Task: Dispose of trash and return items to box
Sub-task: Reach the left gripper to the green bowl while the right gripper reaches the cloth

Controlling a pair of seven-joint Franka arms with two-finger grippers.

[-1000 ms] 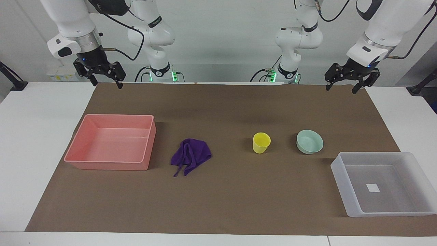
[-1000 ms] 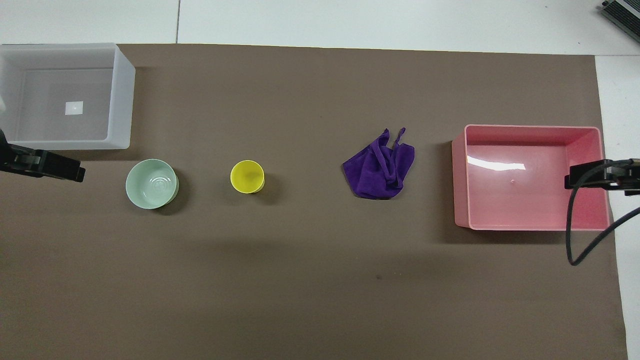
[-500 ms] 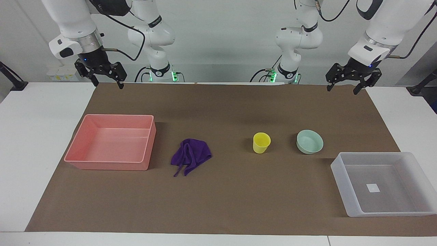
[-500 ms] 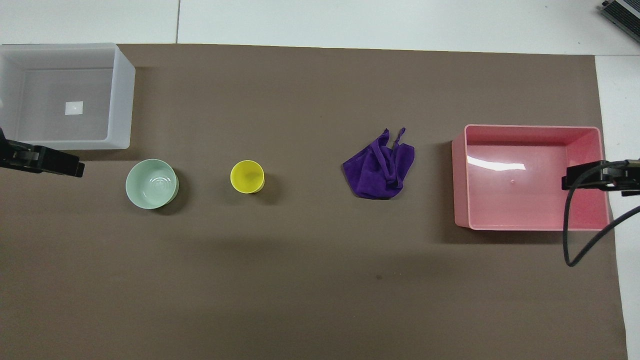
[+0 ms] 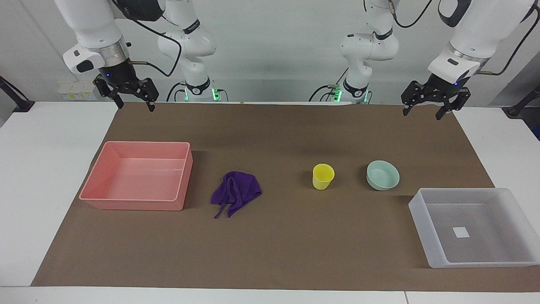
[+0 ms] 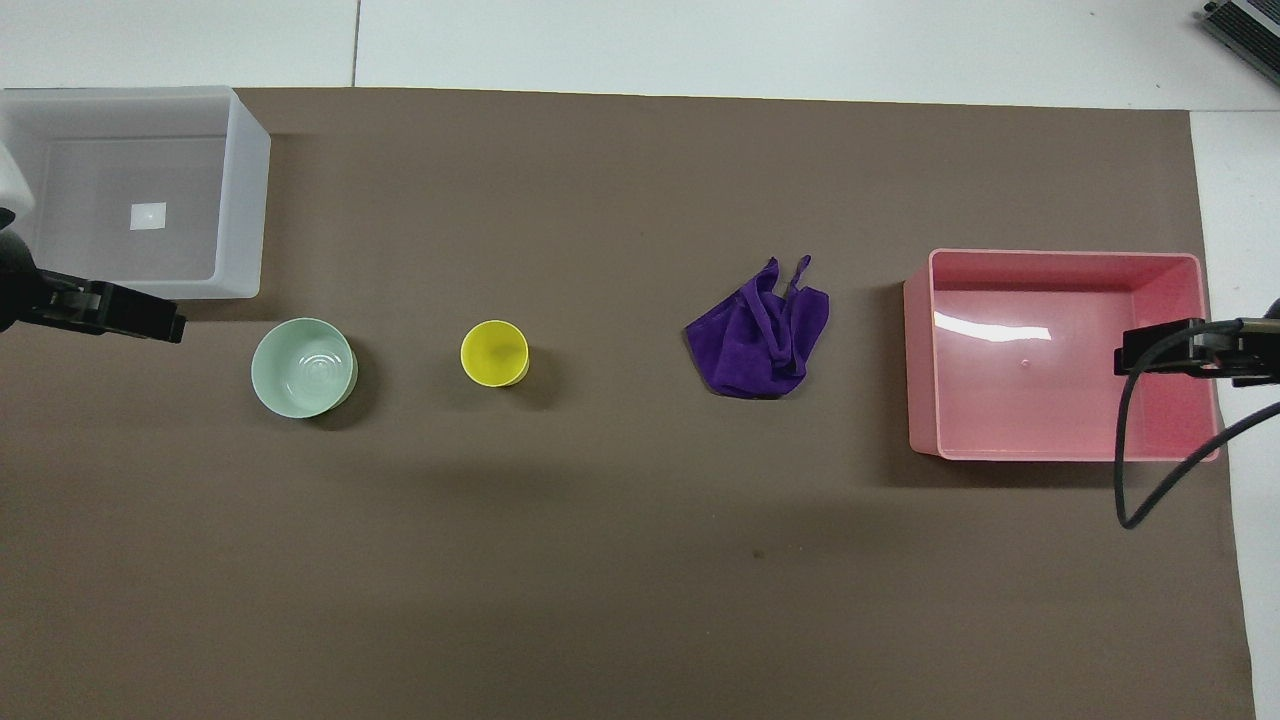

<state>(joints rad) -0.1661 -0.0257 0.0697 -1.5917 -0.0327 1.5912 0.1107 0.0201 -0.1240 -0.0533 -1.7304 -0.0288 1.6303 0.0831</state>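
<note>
Since the earlier frames both grippers have shifted slightly; nothing on the table has moved. The right gripper hangs in the air over the right arm's end of the brown paper mat, above the pink rectangular plastic bin, its two black fingers spread apart and holding nothing. The left gripper hangs likewise at the left arm's end, fingers spread and empty.

Nearest the robots on the mat sits a row of loose things — a shallow mint-green round bowl, a small yellow plastic cup standing upright beside it, and, toward the right arm's end, a crumpled deep-purple fabric cloth just beside the pink bin. All lie apart, with nothing standing between them.

Farther from the robots than the bowl, at the left arm's end, rests a frosted-white translucent plastic tray. A small white square label lies on its floor — any writing on it seems too small to read.
</note>
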